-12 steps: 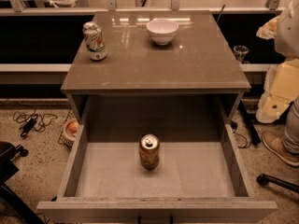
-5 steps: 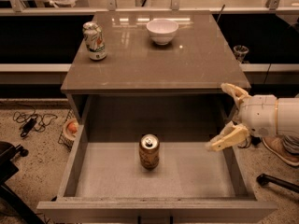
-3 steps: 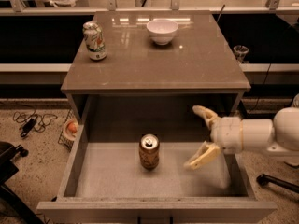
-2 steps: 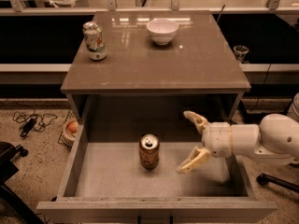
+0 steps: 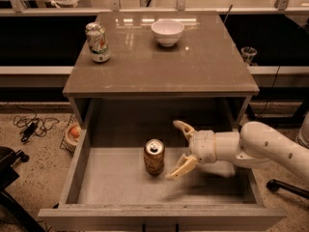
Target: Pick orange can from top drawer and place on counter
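Observation:
The orange can (image 5: 154, 157) stands upright on the pale bottom of the open top drawer (image 5: 79, 163), near its middle. My gripper (image 5: 179, 148) reaches in from the right, low inside the drawer, just right of the can. Its two pale fingers are spread wide, one finger (image 5: 183, 127) above and one finger (image 5: 180, 168) below, and hold nothing. The lower fingertip is close to the can's right side but apart from it. The counter (image 5: 193, 66) is the glossy grey-brown tabletop above the drawer.
A dented white-and-green can (image 5: 98, 42) stands at the counter's back left and a white bowl (image 5: 167, 32) at its back middle. Cables (image 5: 29, 127) and a small wire basket (image 5: 72, 134) lie on the speckled floor at the left. A chair base (image 5: 285, 187) is at the right.
My gripper has come in from the right, over the drawer's right wall, and moved left and down toward the can. Its fingers stayed spread. The can has not moved.

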Controlling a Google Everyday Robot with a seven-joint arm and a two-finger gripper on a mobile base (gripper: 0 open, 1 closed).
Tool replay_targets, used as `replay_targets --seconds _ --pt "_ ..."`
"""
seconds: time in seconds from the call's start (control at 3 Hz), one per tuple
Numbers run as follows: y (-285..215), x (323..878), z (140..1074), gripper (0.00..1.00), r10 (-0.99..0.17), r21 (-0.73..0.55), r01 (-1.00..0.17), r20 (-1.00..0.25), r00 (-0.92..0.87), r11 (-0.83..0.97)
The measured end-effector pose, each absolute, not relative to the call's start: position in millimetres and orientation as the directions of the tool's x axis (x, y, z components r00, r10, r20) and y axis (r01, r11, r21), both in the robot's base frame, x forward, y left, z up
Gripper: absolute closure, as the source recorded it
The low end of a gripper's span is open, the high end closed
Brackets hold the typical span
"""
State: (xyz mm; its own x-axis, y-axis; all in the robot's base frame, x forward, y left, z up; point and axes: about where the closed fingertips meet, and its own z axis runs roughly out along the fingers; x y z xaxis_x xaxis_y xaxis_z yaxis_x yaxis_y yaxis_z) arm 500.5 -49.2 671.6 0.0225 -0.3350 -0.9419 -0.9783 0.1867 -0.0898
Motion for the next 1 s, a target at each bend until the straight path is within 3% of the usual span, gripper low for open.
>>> replay_targets --seconds 0.33,1.0 --pt "-34 500 665 0.18 -0.317 -0.087 -0.984 -0.948 0.033 0.158" --pt "-3 476 680 0.64 -0.260 -0.057 -0.995 -0.965 0.032 0.087"
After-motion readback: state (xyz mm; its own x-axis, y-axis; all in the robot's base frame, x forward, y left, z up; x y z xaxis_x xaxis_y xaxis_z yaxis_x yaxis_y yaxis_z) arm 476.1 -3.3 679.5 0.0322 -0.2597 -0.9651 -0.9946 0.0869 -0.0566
